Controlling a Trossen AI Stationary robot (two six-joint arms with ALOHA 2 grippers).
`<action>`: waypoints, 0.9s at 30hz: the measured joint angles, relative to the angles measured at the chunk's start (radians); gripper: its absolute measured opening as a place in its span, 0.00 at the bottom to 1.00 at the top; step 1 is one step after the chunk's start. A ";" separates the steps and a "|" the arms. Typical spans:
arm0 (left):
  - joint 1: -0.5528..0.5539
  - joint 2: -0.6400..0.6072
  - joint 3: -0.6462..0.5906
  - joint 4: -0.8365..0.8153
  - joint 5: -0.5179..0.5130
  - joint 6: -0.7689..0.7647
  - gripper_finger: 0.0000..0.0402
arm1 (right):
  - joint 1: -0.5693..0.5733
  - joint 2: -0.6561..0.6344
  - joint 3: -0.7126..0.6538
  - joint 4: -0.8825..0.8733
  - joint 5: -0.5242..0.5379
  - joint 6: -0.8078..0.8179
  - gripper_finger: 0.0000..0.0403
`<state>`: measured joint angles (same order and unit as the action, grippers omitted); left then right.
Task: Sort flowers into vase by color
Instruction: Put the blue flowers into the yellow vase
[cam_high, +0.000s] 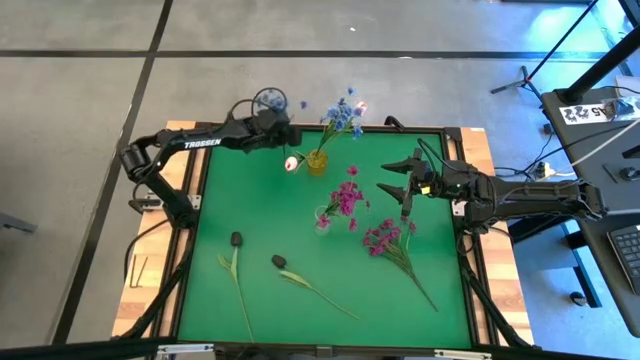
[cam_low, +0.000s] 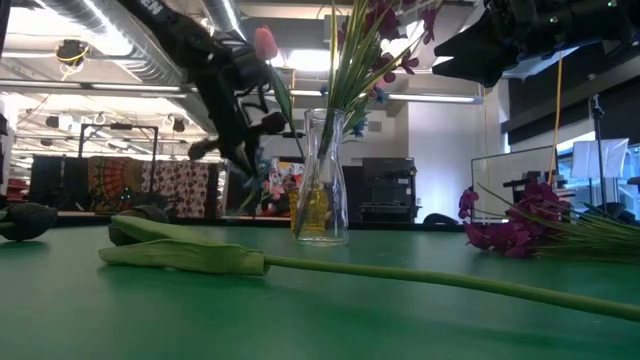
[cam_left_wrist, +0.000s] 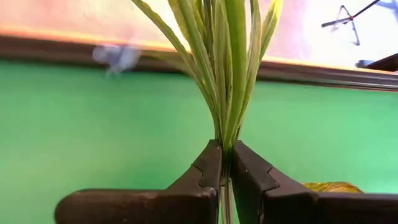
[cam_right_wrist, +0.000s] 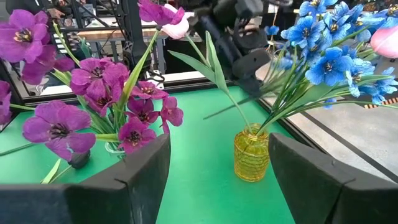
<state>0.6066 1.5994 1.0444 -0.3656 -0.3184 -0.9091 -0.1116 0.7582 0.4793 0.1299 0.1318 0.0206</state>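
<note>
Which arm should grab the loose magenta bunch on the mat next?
Right. The right gripper hangs open close to the loose magenta bunch on the mat's right side. The left gripper is shut on a blue flower bunch by the yellow vase.

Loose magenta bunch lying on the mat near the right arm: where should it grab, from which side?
Grip the bare green stem just behind the blooms of the magenta bunch, coming straight down from above. It lies flat on the green mat, heads toward the clear vase, stem trailing to the near right corner. The open right gripper hovers just beyond it; fingers should straddle the stem crosswise.
</note>
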 joint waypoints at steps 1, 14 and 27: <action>-0.002 0.000 0.021 -0.028 -0.016 0.013 0.04 | 0.000 0.000 0.000 0.000 0.000 0.000 0.67; -0.020 -0.176 0.125 -0.118 -0.183 0.210 0.03 | 0.000 0.000 0.000 0.001 0.014 0.000 0.67; -0.160 -0.369 0.109 0.170 -0.056 0.636 0.03 | 0.000 0.000 0.000 0.002 0.045 -0.006 0.67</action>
<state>0.4470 1.2304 1.1538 -0.1955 -0.3748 -0.2733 -0.1116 0.7579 0.4793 0.1323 0.1764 0.0151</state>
